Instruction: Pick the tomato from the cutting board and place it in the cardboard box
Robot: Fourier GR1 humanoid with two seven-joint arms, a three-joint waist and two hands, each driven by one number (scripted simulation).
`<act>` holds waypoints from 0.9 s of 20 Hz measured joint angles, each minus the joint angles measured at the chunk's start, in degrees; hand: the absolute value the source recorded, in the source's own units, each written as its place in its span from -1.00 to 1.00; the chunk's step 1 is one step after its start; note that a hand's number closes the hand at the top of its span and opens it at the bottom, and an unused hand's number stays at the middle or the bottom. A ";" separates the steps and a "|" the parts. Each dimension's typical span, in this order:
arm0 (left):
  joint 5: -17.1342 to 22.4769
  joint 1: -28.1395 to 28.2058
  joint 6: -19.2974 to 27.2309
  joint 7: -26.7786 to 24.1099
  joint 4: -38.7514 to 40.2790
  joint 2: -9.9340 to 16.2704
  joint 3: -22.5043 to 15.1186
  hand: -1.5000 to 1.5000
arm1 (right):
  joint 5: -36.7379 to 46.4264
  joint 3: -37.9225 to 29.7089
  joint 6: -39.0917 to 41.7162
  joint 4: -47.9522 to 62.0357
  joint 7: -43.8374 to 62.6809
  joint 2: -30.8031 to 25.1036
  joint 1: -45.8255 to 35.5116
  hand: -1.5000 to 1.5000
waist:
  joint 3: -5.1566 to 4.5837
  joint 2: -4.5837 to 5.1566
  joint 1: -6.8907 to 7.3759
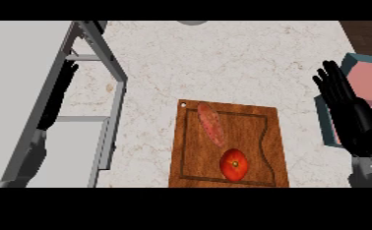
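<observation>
Tomato (234, 164): lies on the wooden cutting board (276, 140), in its near half, inside the routed groove and toward the lower middle of the view. It is round, with no long axis to align to, so it can be approached from any side. Just beyond it on the same board lies an elongated pinkish item, possibly a sausage (212, 124), set at a slant; the two are close but appear not to touch.

Right hand (347, 111): at the right edge of the view, fingers straight and spread, pointing away from the robot, holding nothing. It stands over the teal-rimmed object with a pink interior (359, 76) at the right margin; whether that is the cardboard box cannot be told from this view.

Left hand (58, 94): at the far left, fingers straight and together, empty, lying over the grey frame structure (109, 76) beside the marbled table (218, 57).

Governing relation: the tomato lies to the left of the right hand and nearer the robot, with the board's right edge between them. The right hand is clearly the nearer of the two; the left is well apart, across bare table.

Judgement: the pick has not begun. The reach should run inward and back toward the robot, descending clear of the pinkish item.
</observation>
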 measured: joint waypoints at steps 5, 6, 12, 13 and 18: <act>-1.88 3.54 4.01 -1.32 1.08 -2.52 -0.01 0.00 | 5.93 3.76 -0.59 -7.16 -1.33 -1.03 0.68 1.00 | 2.09 -1.73 -0.94; -2.56 3.80 5.79 -1.23 1.38 -2.96 0.25 0.00 | 7.46 4.78 -0.40 -9.09 -2.27 -1.44 1.09 1.00 | 2.32 -1.97 -1.16; -3.59 7.63 9.98 -0.54 3.03 -6.30 -0.36 0.00 | 26.21 8.77 -9.33 -12.48 -4.24 -5.18 8.54 -1.00 | 2.50 -2.38 -2.15; -3.62 8.52 10.08 -0.68 3.15 -6.62 -0.41 0.00 | 28.59 9.26 -11.17 -13.09 -5.87 -4.84 10.76 -1.00 | 2.55 -2.36 -2.18; -4.89 9.18 11.56 0.46 3.78 -8.70 -1.04 0.00 | 38.74 10.44 -14.13 -21.12 -3.38 -8.00 18.19 -1.00 | 2.64 -2.23 -2.12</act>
